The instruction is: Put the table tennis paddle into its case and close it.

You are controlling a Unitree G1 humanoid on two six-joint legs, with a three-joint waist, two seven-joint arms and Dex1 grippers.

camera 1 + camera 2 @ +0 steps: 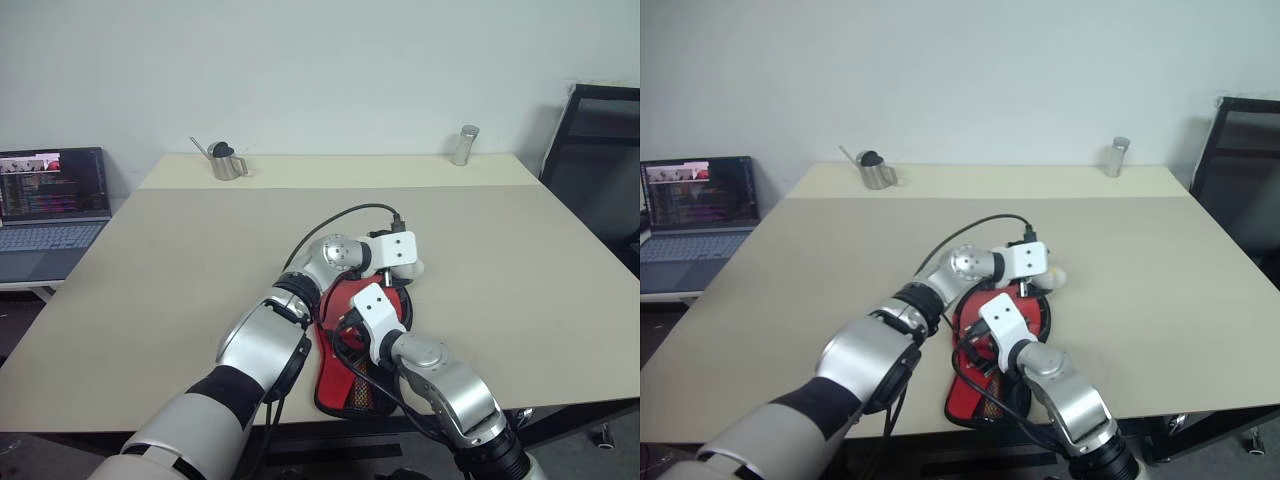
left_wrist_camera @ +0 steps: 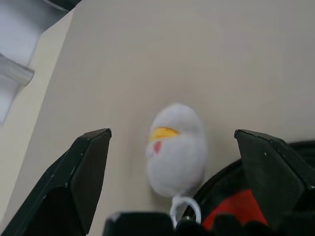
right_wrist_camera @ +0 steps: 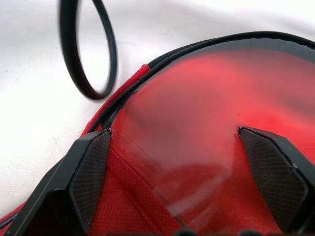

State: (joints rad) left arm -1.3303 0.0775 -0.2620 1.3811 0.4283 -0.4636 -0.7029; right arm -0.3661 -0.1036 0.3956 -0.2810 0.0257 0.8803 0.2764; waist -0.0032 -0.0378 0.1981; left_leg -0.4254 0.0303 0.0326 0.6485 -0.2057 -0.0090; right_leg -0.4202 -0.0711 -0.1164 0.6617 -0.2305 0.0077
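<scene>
The case [image 1: 352, 385] lies red side up near the table's front edge, its mesh end towards me and a black zipper edge [image 3: 162, 59] around it. A small white plush charm [image 2: 177, 152] with a yellow beak hangs from the zipper by a ring and rests on the table just beyond the case. My left gripper [image 2: 172, 135] is open, one finger on each side of the charm without touching it. My right gripper [image 3: 174, 130] is open just above the case's red face [image 3: 197, 98]. The table tennis paddle is hidden.
A metal pitcher [image 1: 228, 162] and a glass shaker [image 1: 464, 145] stand at the table's far edge. A laptop [image 1: 55, 200] sits on a side desk to the left, and a black chair [image 1: 600, 150] stands at the right. A black cable [image 1: 350, 212] loops over my left wrist.
</scene>
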